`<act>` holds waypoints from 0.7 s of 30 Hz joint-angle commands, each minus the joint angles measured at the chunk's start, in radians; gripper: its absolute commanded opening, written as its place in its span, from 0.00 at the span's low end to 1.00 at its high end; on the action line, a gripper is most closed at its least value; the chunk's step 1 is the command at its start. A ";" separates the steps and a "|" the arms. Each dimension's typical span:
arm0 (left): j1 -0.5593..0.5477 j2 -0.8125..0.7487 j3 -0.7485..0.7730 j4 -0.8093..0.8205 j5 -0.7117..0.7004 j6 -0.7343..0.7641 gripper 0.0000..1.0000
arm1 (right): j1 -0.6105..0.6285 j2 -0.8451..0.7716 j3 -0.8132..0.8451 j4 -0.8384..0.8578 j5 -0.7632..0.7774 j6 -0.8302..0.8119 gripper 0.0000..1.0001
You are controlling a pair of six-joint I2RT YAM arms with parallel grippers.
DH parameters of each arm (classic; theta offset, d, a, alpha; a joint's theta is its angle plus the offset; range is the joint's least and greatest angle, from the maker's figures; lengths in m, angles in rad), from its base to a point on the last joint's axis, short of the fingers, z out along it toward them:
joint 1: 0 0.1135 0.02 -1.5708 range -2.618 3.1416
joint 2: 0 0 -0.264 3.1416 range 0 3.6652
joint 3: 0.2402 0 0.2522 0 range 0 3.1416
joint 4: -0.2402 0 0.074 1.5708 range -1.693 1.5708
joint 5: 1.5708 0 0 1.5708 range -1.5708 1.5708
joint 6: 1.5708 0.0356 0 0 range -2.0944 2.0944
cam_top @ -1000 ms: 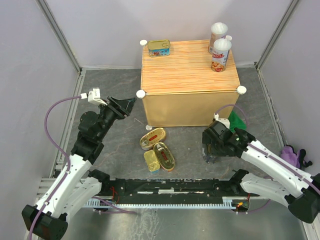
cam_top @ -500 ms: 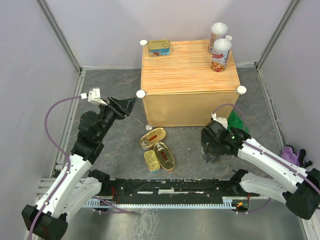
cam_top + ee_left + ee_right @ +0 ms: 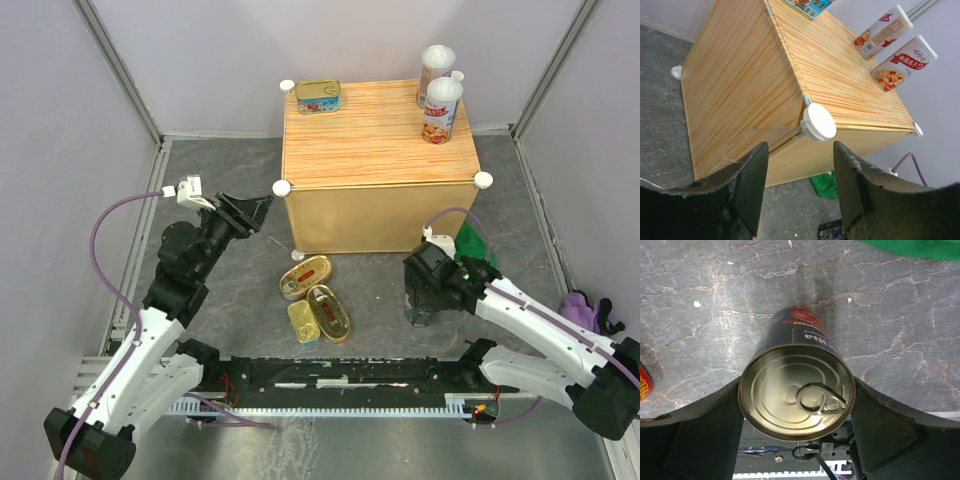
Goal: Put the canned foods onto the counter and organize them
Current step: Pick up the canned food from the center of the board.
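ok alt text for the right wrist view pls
A dark blue can with a gold ring-pull lid stands on a grey marbled surface, the right gripper straddling it, one finger on each side. Green cloth shows at the top edge.

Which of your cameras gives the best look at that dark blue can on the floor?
The right wrist view: the dark blue can fills the picture, ring-pull lid and label plain, between the fingers of the right claw. Overhead, that claw hides nearly all of it. The left wrist view misses it.
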 commanded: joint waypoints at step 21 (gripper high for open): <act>-0.003 -0.036 -0.020 0.050 0.001 -0.020 0.61 | 0.045 0.016 0.131 0.118 0.032 -0.197 0.53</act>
